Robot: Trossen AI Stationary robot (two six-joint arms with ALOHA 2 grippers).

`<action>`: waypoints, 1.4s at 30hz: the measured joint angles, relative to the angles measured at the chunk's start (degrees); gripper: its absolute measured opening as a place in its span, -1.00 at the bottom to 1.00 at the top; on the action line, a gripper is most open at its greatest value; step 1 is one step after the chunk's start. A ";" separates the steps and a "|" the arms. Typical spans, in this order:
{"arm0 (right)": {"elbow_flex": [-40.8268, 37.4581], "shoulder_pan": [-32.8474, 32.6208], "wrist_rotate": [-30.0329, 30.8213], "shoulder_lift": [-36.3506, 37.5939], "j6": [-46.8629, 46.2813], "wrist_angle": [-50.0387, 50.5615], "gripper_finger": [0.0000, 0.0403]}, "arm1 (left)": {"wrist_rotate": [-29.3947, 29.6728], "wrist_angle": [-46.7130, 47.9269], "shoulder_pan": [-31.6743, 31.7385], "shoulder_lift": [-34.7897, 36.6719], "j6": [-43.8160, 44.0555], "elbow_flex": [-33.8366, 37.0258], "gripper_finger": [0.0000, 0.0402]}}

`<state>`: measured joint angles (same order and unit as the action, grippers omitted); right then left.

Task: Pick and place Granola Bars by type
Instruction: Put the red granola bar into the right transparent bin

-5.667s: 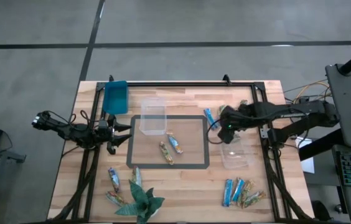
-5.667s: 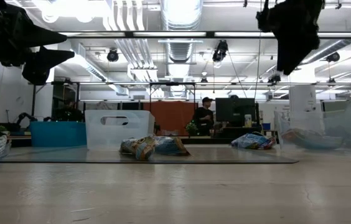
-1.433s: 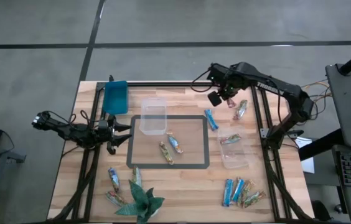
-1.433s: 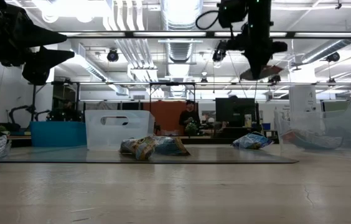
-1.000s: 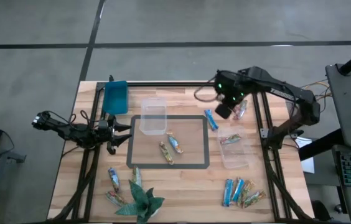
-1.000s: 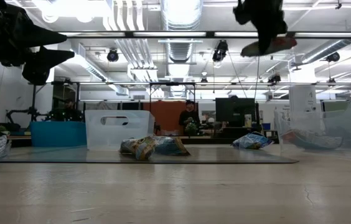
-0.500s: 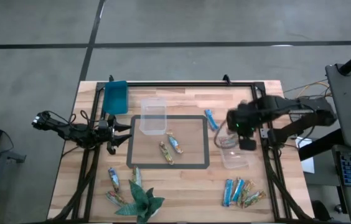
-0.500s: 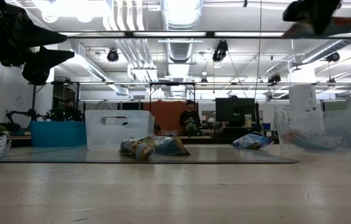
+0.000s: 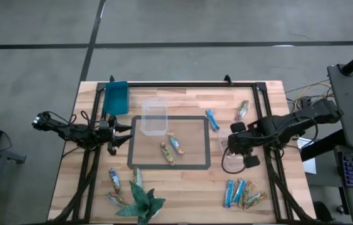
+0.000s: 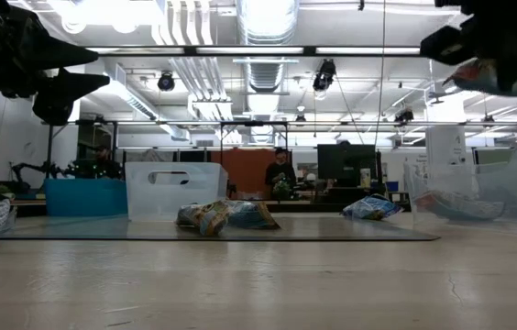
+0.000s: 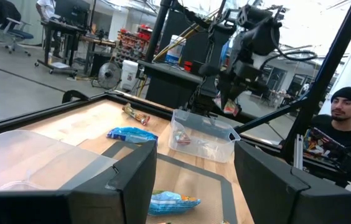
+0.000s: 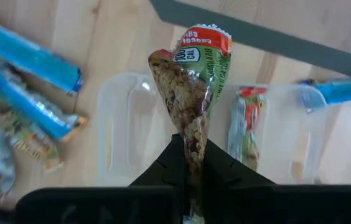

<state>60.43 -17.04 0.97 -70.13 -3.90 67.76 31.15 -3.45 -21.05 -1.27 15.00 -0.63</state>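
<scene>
My right gripper (image 9: 236, 142) hovers over the clear tub (image 12: 119, 118) on the table's right side, shut on a brown and green granola bar (image 12: 191, 81). A similar bar (image 12: 245, 124) lies in that tub. My left gripper (image 9: 119, 134) waits open and holding nothing over the table's left side. Loose bars lie flat on the table: a blue one (image 9: 212, 120) and a brown one (image 9: 243, 110) at the far right, two (image 9: 170, 149) on the mat, and groups at the near right (image 9: 242, 192) and near left (image 9: 115, 187). My right gripper pinches the bar near its middle between its two fingers, coming from above and pointing down. The bar lies crosswise between the fingertips, clear of the tub and the table, and shows tilted in the low view (image 10: 506, 78).
A second clear tub (image 9: 153, 117) stands at the far edge of the dark-framed mat (image 9: 206, 150), with a blue tub (image 9: 116, 97) at the far left. A green paper plant (image 9: 140, 203) sits at the near edge. People are in the room beyond.
My right gripper has carried the bar from near the table's far right corner toward the near edge, and now hangs over the right clear tub. Before that, it shut on the bar and lifted it clear of the table.
</scene>
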 joint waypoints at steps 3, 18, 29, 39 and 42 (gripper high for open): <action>-3.02 0.13 0.04 -0.06 -0.40 -4.31 -0.95 | 0.00 -0.01 -0.01 0.01 0.01 0.01 -0.02; -14.46 0.30 0.92 0.00 -4.59 -13.42 -0.95 | 0.01 0.00 0.01 0.01 -0.01 -0.01 -0.02; -17.10 5.36 4.76 0.00 -5.25 -14.47 -0.95 | 0.01 -0.02 0.01 -0.01 0.00 0.00 -0.02; -17.62 6.15 2.86 -0.11 -4.23 -15.41 -0.95 | -0.01 -0.01 0.00 0.00 0.00 0.00 -0.02; -17.77 6.75 2.94 -0.11 -3.85 -15.80 -0.95 | 0.00 -0.01 -0.01 -0.01 0.00 -0.01 -0.02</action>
<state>42.66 -10.29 3.91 -70.24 -7.75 51.96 31.15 -3.46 -21.06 -1.28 15.00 -0.64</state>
